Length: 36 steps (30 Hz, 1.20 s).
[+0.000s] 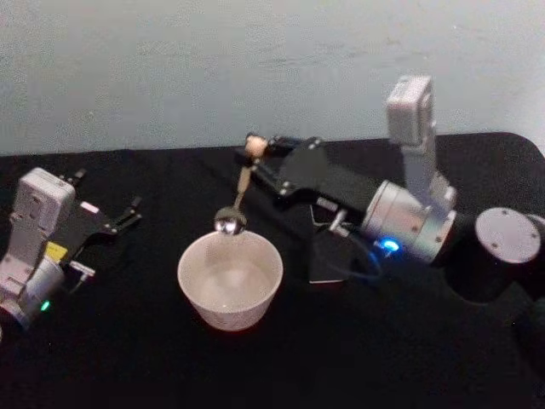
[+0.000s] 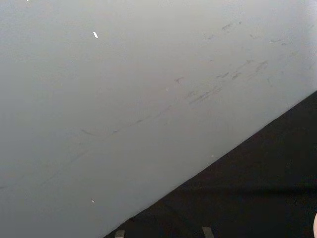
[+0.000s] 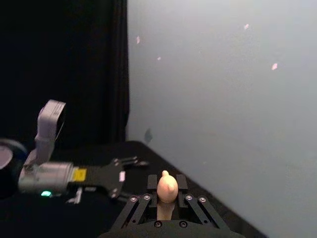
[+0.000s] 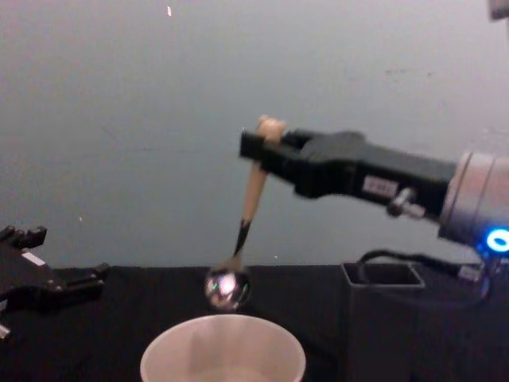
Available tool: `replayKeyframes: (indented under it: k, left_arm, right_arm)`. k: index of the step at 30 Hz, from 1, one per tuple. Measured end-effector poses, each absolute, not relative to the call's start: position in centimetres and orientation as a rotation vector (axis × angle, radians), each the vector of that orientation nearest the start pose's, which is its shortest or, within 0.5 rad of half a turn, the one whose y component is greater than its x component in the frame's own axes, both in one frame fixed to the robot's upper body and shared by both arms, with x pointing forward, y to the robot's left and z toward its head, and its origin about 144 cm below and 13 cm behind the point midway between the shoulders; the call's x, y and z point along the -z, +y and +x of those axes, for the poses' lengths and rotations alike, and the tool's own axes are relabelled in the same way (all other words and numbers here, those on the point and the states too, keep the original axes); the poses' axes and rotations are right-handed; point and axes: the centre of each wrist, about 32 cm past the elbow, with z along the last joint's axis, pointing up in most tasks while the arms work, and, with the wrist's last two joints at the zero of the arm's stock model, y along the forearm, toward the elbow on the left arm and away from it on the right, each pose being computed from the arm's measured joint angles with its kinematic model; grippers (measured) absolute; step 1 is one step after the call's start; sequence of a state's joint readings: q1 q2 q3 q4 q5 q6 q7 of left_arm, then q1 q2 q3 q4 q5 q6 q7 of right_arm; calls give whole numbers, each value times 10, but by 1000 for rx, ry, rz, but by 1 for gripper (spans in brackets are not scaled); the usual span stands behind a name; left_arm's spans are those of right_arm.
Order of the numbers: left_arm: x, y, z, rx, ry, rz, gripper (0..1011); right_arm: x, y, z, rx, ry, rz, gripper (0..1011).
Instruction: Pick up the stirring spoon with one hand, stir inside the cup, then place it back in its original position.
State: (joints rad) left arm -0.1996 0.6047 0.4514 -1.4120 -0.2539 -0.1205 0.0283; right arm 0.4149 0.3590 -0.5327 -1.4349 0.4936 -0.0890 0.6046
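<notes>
Spoon handle (image 4: 255,187) partly hidden inside right jaws

**Dim scene, soft even light**

The pale wall (image 1: 170,68) is lit evenly, with no hard-edged shadows on it. The black table (image 1: 128,358) swallows any shadow. A bright glint sits on the bowl of the stirring spoon (image 4: 253,199). The cup (image 1: 230,277) glows pale inside. A blue light (image 1: 390,247) and a green light (image 1: 44,305) shine on the wrists.

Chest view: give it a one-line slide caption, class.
Right gripper holds the stirring spoon by its handle, bowl just above the cup; left gripper idle at left.
</notes>
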Motion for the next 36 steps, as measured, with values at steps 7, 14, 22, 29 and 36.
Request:
replayKeyframes:
  k: [7,14,22,29,36]
  left_arm:
    - [-1140,310,489,-1248,-285,304,1001]
    - [-1140,310,489,-1248,-285,304,1001]
    - [-1140,310,489,-1248,-285,305,1001]
    - [-1140,310,489,-1248,-285,304,1001]
    - [-1140,310,489,-1248,-285,304,1001]
  right_arm:
    - [-1190,-181,539,501,-124,43,214]
    - [-1175,-174,543,517,-126,1,214]
    - [-1163,-170,546,506,-104,-21,214]
    - [-1158,-169,547,508,-98,-28,214]
    - [-1157,-170,548,513,-101,-35,214]
